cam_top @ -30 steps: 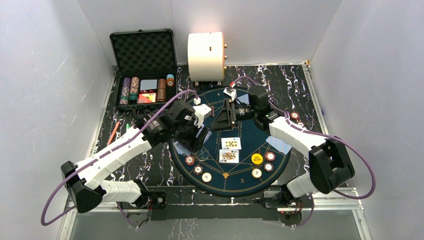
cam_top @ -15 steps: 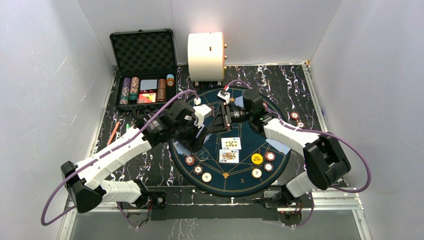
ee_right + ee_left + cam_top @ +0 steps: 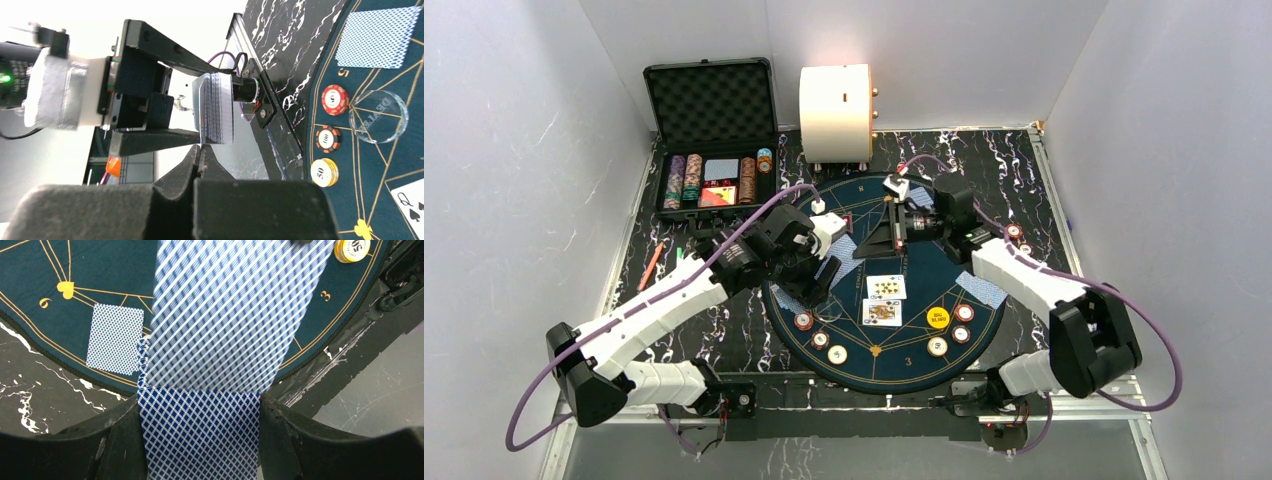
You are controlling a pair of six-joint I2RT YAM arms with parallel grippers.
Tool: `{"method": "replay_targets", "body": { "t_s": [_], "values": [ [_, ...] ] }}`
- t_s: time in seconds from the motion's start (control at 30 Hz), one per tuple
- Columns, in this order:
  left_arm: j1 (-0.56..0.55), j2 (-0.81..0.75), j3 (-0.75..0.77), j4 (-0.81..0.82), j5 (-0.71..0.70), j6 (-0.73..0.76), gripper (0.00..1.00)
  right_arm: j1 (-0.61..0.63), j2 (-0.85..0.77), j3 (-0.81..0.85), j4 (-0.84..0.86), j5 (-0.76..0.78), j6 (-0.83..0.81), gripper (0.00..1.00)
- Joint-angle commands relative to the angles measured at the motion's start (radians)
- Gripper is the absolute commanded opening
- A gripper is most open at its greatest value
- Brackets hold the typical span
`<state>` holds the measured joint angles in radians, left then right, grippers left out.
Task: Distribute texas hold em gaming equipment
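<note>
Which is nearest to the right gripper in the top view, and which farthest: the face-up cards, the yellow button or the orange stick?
From the right gripper:
1. the face-up cards, just below it in the view.
2. the yellow button, farther, to the lower right.
3. the orange stick, at the far left.

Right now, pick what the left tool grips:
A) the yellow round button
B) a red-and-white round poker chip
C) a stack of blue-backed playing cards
C: the left wrist view shows the stack of blue-backed playing cards clamped in the left tool.
</note>
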<state>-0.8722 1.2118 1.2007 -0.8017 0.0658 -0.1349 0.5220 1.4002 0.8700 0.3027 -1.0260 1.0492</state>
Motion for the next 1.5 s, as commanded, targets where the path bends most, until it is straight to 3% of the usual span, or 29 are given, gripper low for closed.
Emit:
{"method": "replay_targets", "body": {
  "t_s": [0.0,0.1,0.27,0.47,0.77,1.07,1.2,1.47],
  "values": [
    [0.005,-0.041,-0.002,-0.005,-0.028,-0.008,0.0,-0.076,-0.093,0.03,-0.207,-0.024,-0.141,0.0],
    [0.005,-0.048,-0.002,-0.019,-0.054,-0.016,0.0,-0.153,-0.113,0.131,-0.612,0.108,-0.419,0.0],
    [0.005,-0.068,-0.006,-0.024,-0.066,-0.017,0.0,-0.172,-0.113,0.245,-0.941,0.462,-0.613,0.0],
    [0.005,-0.087,-0.004,-0.028,-0.068,-0.015,0.0,-0.172,-0.144,0.227,-0.929,0.482,-0.607,0.0],
    [0.005,-0.11,-0.015,-0.03,-0.065,-0.015,0.0,-0.022,-0.058,0.331,-1.166,1.223,-0.537,0.0],
    [0.005,-0.124,-0.007,-0.039,-0.06,-0.009,0.0,0.144,0.194,0.466,-1.248,1.598,-0.465,0.0],
    [0.005,-0.138,-0.01,-0.048,-0.066,-0.01,0.0,0.205,0.328,0.543,-1.281,1.668,-0.44,0.0],
    [0.005,-0.158,-0.016,-0.056,-0.07,-0.02,0.0,0.293,0.532,0.667,-1.234,1.574,-0.427,0.0]
  ]
}}
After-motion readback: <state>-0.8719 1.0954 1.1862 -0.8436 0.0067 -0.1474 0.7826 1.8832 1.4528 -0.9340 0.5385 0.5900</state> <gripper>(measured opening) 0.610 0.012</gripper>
